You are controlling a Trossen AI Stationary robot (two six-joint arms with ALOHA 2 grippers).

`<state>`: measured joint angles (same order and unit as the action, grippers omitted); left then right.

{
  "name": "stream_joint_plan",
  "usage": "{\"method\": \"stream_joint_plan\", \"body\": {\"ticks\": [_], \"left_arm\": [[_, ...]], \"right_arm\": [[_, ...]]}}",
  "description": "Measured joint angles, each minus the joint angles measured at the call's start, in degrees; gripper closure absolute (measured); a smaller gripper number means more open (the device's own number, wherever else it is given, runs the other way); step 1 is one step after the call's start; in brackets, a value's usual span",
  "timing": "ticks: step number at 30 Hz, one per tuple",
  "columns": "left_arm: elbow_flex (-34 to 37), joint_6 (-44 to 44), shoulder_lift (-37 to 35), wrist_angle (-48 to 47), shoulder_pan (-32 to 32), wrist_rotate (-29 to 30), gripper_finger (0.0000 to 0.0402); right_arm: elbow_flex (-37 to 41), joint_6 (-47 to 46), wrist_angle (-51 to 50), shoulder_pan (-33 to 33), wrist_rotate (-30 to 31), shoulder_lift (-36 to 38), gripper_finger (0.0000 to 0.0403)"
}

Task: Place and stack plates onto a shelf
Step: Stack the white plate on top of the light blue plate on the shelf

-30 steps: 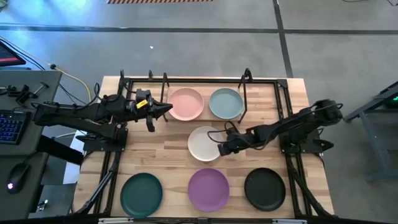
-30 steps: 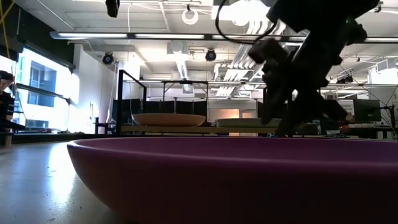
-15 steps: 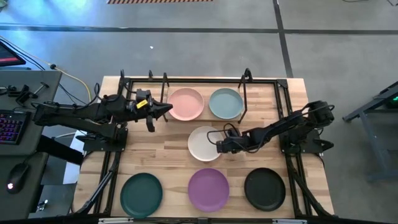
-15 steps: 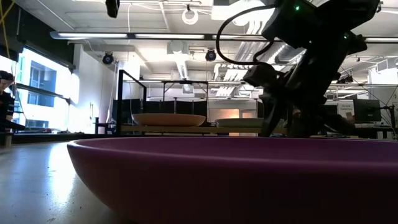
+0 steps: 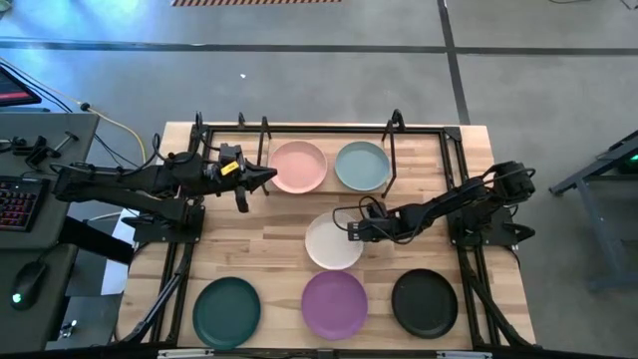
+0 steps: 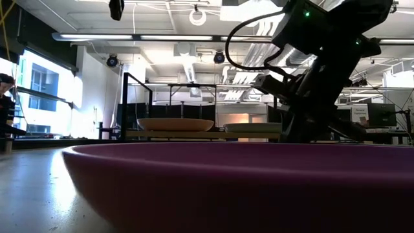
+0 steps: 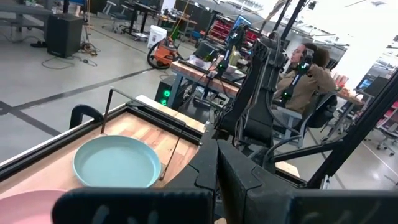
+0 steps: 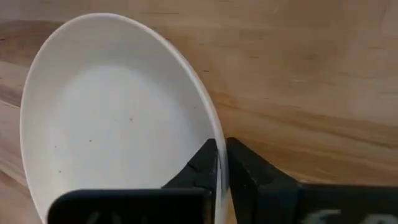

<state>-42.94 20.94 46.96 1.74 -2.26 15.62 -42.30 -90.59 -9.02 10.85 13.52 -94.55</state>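
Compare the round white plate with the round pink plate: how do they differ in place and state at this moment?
The round pink plate rests on the wooden shelf, beside the pale blue-grey plate; the round white plate is on the wooden tabletop in front of the shelf. The right gripper pinches the white plate's rim between its fingers; nothing grips the pink plate, though the left gripper is beside its edge. Both look alike in shape and size.

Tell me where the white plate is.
In the high view the white plate lies at the table's middle, just above the purple plate and below the shelf; the right tool is shut on its right rim.
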Motion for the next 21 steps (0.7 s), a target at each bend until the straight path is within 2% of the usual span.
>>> {"method": "stream_joint_plan", "body": {"ticks": [5,11,17,21], "left_arm": [[0.0,2.85,-0.42,-2.08,0.0,-0.03,0.0401],[-0.07,0.89,-0.65,-1.69,0.02,0.59,0.0401],[-0.07,0.51,-0.76,-1.65,0.02,1.64,0.0401],[-0.07,0.78,-0.76,-1.67,0.02,1.78,0.0401]], "right_arm": [[0.07,2.23,0.03,0.0,-1.09,4.02,0.04],[0.07,6.53,-5.12,-2.32,2.49,13.65,0.0402],[0.07,15.26,-5.36,-9.72,3.23,24.59,0.0403],[-2.07,22.61,-9.54,-16.45,2.27,27.98,0.0403]]}}
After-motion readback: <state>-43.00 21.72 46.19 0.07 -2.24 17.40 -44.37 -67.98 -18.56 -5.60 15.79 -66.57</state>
